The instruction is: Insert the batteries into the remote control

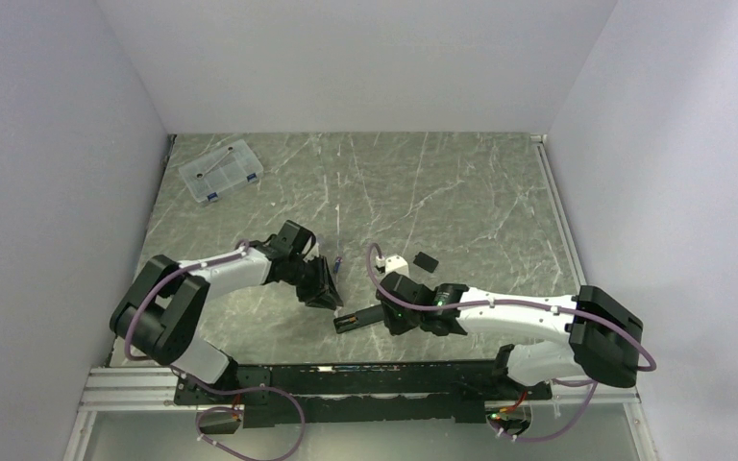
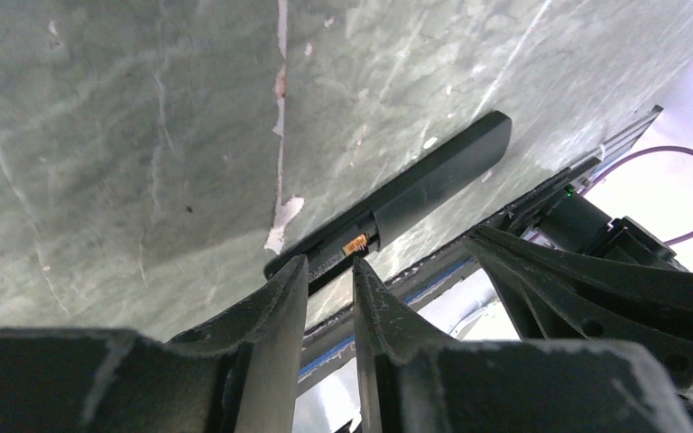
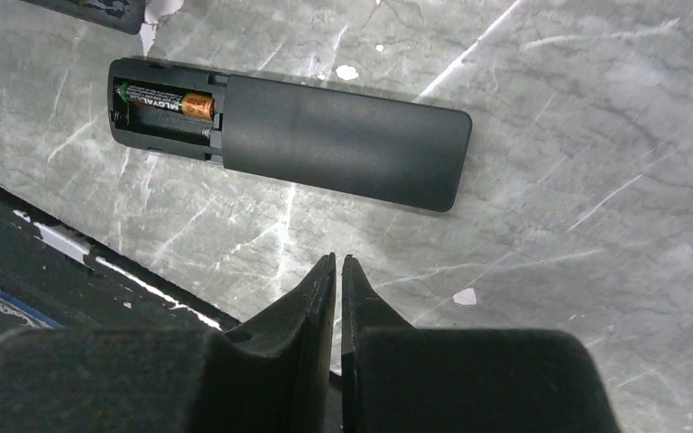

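Observation:
The remote control lies flat on the marble table near the front edge, back side up, with its battery bay uncovered. One battery with a gold end sits in the bay; the slot beside it looks dark. A tiny bluish battery lies on the table just beyond my left gripper. My left gripper hovers over the remote's open end, jaws slightly apart and empty. My right gripper is shut on nothing, a short way in front of the remote's covered half.
A small black cover plate lies behind the right gripper. A clear compartment box stands at the back left. The black mounting rail runs along the near edge, close to the remote.

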{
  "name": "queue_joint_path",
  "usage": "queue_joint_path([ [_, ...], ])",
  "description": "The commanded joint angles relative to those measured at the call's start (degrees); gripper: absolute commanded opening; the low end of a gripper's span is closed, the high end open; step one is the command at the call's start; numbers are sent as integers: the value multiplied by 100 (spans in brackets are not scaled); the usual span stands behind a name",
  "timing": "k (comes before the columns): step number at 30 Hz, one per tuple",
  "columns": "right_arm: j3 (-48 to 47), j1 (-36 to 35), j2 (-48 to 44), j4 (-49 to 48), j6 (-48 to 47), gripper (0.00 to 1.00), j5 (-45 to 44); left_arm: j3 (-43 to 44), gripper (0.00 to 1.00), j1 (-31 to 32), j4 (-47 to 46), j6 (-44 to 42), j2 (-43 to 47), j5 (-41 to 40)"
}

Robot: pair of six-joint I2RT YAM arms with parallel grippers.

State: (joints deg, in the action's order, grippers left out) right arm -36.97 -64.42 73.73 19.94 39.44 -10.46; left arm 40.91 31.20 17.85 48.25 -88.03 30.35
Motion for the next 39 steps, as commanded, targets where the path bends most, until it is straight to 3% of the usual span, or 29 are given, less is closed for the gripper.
queue_joint_path([
  [1, 17, 33, 64, -345, 397, 9, 44, 151, 29, 43, -253, -151, -296, 209],
  [14, -304, 177, 882, -617, 492, 9, -20, -143, 27, 465, -317, 36, -320, 144],
  [26, -701, 316, 1279, -701, -125, 11, 327, -709, 27, 634, -318, 328, 462, -50],
  [39, -1087, 501, 1699, -369, -876, 15, 391, -559, 27, 892, -686, 512, 170, -73],
])
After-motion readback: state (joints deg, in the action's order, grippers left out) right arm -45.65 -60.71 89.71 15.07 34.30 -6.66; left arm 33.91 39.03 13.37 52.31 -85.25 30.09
